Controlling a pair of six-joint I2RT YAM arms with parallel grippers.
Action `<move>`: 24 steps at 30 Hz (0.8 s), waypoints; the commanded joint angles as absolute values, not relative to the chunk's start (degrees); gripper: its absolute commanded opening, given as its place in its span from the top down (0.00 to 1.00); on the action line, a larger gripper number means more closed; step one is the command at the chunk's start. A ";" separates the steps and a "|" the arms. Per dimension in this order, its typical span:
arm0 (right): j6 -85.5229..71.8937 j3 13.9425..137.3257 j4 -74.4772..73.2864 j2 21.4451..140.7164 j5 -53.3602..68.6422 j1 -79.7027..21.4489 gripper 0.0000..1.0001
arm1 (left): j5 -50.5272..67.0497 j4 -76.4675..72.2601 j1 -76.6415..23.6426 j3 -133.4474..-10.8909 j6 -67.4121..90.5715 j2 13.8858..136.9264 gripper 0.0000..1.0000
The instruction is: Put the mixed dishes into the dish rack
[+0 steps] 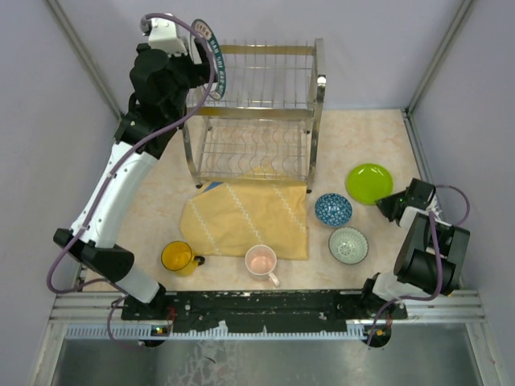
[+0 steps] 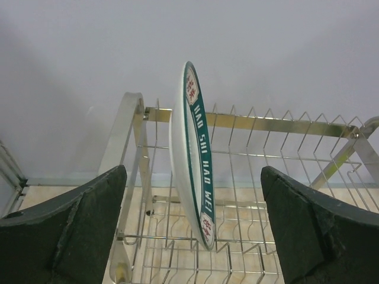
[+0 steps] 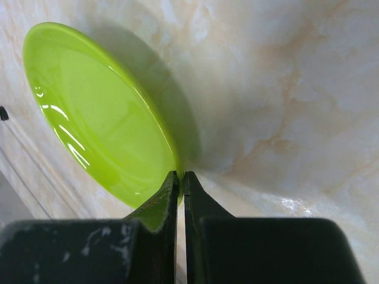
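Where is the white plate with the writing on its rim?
The white plate stands on edge in the top shelf of the dish rack, at its left end in the top view, between the open fingers of the left gripper.

Patterned-rim white plate [image 1: 214,66] upright in dish rack [image 1: 319,96], upper tier, left end
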State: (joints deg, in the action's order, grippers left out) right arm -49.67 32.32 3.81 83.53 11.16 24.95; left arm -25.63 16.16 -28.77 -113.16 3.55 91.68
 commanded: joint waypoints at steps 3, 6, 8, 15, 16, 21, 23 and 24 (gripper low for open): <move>-47.66 32.40 5.89 83.26 14.74 25.24 1.00 | -29.27 11.25 -28.97 -112.24 0.47 87.80 0.00; -47.80 33.41 6.16 82.97 16.19 25.31 1.00 | -28.85 11.17 -28.97 -112.63 0.51 86.72 0.00; -47.89 34.62 5.99 82.92 17.53 25.25 1.00 | -27.06 11.17 -29.00 -112.90 0.75 85.70 0.00; -49.81 37.66 6.26 82.78 21.62 25.29 1.00 | -10.65 10.92 -28.92 -111.31 1.02 82.95 0.02; -50.00 38.08 6.43 82.79 22.20 25.30 1.00 | -8.09 10.35 -28.92 -109.85 0.96 82.39 0.03; -50.85 40.29 6.27 82.23 24.37 25.27 1.00 | -1.19 7.14 -28.94 -102.25 3.95 78.62 0.04; -51.65 40.61 6.57 81.91 25.37 25.30 1.00 | 0.07 7.32 -29.00 -100.82 5.04 77.81 0.04; -52.13 40.63 6.92 81.72 25.77 25.29 1.00 | 0.83 7.74 -28.94 -100.34 5.48 77.57 0.04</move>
State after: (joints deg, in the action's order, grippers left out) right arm -50.17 37.71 3.88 83.53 22.11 24.93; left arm -5.80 9.67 -28.77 -102.52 3.05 79.11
